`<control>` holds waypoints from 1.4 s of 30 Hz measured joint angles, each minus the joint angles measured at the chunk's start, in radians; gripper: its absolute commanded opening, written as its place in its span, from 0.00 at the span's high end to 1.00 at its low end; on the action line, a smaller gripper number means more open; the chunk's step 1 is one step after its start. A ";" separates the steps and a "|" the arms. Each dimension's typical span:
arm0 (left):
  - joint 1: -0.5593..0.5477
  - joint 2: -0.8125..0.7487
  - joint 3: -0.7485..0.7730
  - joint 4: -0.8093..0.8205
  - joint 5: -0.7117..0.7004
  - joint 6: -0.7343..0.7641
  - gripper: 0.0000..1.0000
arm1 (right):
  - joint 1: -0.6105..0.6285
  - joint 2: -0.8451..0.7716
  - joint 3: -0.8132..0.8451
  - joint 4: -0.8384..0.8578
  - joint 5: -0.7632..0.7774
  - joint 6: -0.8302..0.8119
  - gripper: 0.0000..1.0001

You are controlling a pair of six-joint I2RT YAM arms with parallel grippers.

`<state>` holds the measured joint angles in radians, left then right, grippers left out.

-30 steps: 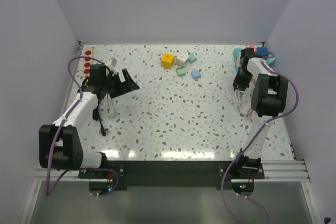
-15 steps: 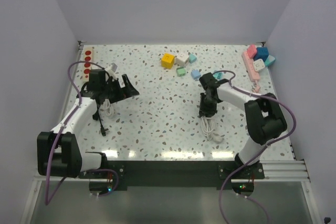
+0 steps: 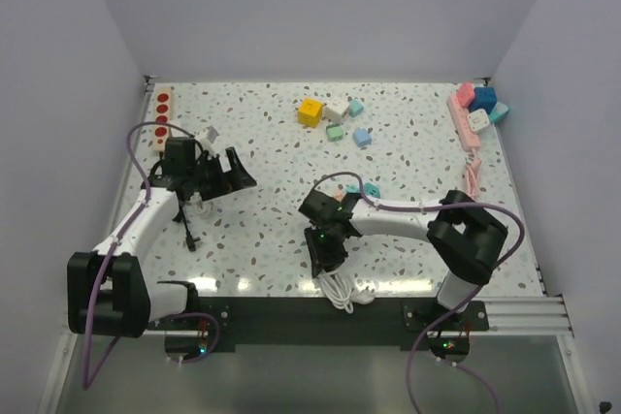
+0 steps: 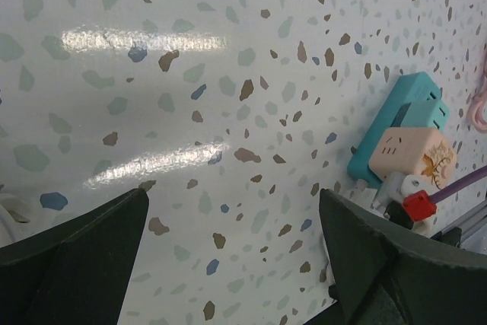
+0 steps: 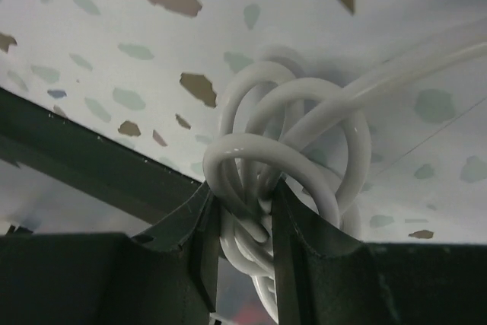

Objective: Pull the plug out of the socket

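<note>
Table (image 3: 281, 191): speckled white top, walled on three sides.
Right arm (image 3: 408, 218): stretched leftward across the near half of the table, wrist low near the front edge.
Left arm (image 3: 146, 215): bent along the left side, wrist pointing toward the table's middle.
Power strip (image 3: 469, 123): pink, lying in the far right corner. A white piece (image 3: 478, 122) sits on its face, and pink, blue and teal blocks are clustered at its far end. Whether the white piece is a plug cannot be told.
White cable (image 3: 342, 293): a coiled bundle at the near edge, centre, well apart from the power strip. Its plug end lies just right of the loops.
Right gripper (image 3: 325, 254): pinched tight on the white cable (image 5: 281, 157). The wrist view shows the loops wedged between the two fingers (image 5: 202, 241), with the dark front rail (image 5: 84, 165) just beside them.
Left gripper (image 3: 225, 174): fingers (image 4: 76, 256) spread wide, nothing between them, over bare table.
Teal block (image 4: 392, 131): seen from the left wrist, lying flat with a cream piece (image 4: 415, 154) on it.
Yellow cube (image 3: 310, 111): far centre, with small white, teal, green and blue blocks just beside it.
</note>
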<state>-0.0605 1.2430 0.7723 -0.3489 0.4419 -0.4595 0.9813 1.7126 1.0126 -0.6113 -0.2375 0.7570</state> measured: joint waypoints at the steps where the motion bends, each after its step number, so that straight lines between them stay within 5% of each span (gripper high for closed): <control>1: 0.000 0.000 -0.006 -0.002 -0.001 0.000 0.01 | 0.019 0.014 0.005 0.002 -0.014 -0.001 0.96; 5: 0.000 0.000 -0.021 -0.008 -0.004 0.000 0.01 | 0.039 0.028 0.025 -0.016 -0.069 -0.018 0.82; 6: 0.000 0.000 -0.022 -0.007 -0.004 0.000 0.01 | 0.041 0.032 0.031 -0.021 -0.077 -0.029 0.73; 7: 0.000 0.000 -0.024 -0.007 -0.005 0.000 0.01 | 0.043 0.034 0.033 -0.024 -0.085 -0.042 0.51; 10: 0.000 0.000 -0.027 -0.007 -0.005 0.000 0.01 | 0.052 0.024 0.033 -0.052 -0.095 -0.071 0.21; 14: 0.000 0.000 -0.035 -0.007 -0.008 0.000 0.01 | 0.061 -0.066 0.061 -0.128 -0.056 -0.095 0.03; 22: 0.000 0.000 -0.051 -0.005 -0.007 0.002 0.01 | -0.061 -0.229 0.343 -0.254 0.129 -0.089 0.02; 27: 0.000 0.000 -0.051 -0.003 -0.005 0.006 0.01 | -0.270 -0.213 0.370 -0.348 0.345 0.005 0.02; 31: 0.000 0.000 -0.051 -0.002 -0.003 0.007 0.01 | -0.311 -0.143 0.374 -0.404 0.486 0.101 0.02; 42: 0.000 -0.024 -0.117 0.003 -0.003 0.007 0.01 | -0.407 -0.013 0.320 -0.277 0.507 0.249 0.02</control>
<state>-0.0605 1.2186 0.6556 -0.3454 0.4393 -0.4522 0.5743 1.7000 1.3331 -0.8886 0.2695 1.0065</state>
